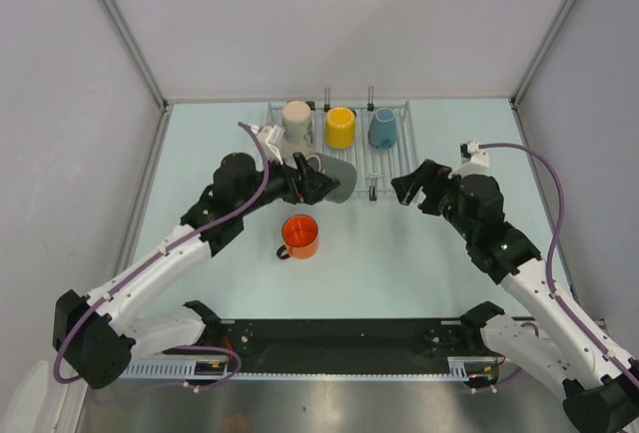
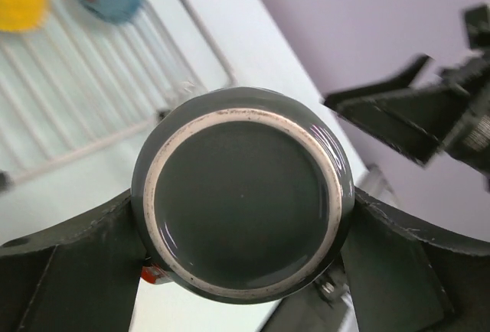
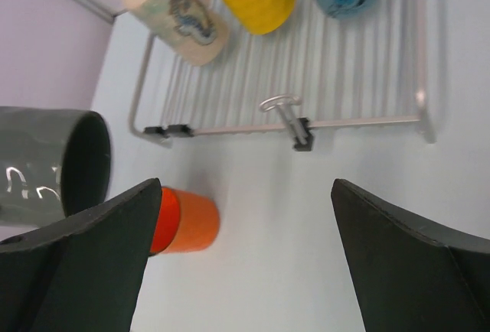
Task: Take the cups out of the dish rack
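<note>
Pale blue surface [image 1: 399, 273] lies under the left pincer [image 1: 321, 182], which pinches the dark grey mug [image 1: 342, 182] sideways, long axis level, mouth toward the spread right pincer [image 1: 409, 186].

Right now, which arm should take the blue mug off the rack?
Right. The right arm has open, empty jaws beside the right end of the rack, nearest the blue mug. The left arm is holding the grey mug.
</note>
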Tool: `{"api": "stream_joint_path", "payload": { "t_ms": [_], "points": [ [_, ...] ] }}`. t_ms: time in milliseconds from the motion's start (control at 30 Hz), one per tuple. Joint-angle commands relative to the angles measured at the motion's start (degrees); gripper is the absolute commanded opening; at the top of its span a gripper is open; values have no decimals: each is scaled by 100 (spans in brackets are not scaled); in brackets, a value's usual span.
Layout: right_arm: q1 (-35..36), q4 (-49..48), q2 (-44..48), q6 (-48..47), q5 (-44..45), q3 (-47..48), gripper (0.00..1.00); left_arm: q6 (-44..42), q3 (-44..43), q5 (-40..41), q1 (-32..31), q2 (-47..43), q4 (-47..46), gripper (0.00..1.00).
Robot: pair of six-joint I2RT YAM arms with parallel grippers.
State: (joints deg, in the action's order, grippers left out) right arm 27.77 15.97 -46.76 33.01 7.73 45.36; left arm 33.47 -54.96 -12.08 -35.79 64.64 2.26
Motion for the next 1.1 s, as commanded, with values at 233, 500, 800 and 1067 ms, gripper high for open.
{"api": "stream_joint_path", "payload": {
  "t_ms": [233, 500, 800, 1067],
  "points": [
    [-61, -2297, 809, 1512, -2389, -1082, 95, 1398, 2155, -1288, 28, -1322, -3556, 0],
    [-9, -4864, 765, 3009, -3382, -2093, 82, 2022, 2762, -1587, -7, -1033, -4823, 0],
    [677, -5209, 108, 2658, -3401, -1681, 79, 2093, 2815, -1684, -112, -848, -5033, 0],
    [1099, -5472, -632, 2473, -3409, -1285, 74, 2119, 2955, -1640, -543, -672, -5297, 0]
  ]
}}
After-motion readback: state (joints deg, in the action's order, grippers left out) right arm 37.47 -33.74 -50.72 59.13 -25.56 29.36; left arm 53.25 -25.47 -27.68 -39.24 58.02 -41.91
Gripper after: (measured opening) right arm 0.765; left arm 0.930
